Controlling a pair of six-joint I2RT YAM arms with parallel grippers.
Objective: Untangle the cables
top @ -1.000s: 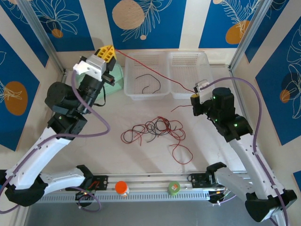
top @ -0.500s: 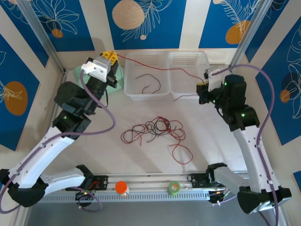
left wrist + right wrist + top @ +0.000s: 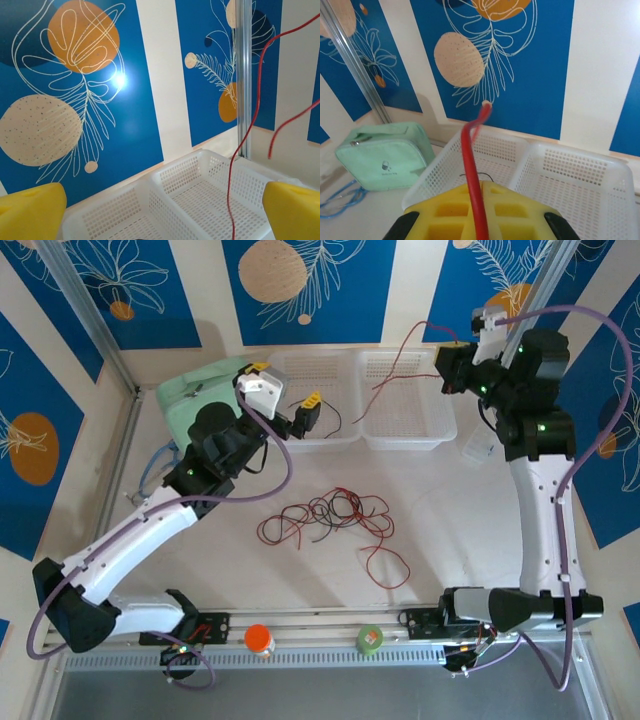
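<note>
Surface point(image 3: 470, 540) strewn with tangled cables point(image 3: 330, 512), walled by blue leaf-patterned panels point(image 3: 310, 290); left pincer point(image 3: 287, 387) spread, right pincer point(image 3: 479, 205) pinched on red cable point(image 3: 469, 160).

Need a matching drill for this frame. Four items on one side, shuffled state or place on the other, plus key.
Items:
1. left gripper
2. right gripper
3. cable tangle
4. mint pouch

States or places:
A. shut on a red cable
B. lying loose on the table, on the near side of the white baskets
C. jaws wide open
D. far left corner, beside the left basket

Pairs: 1-C, 2-A, 3-B, 4-D
</note>
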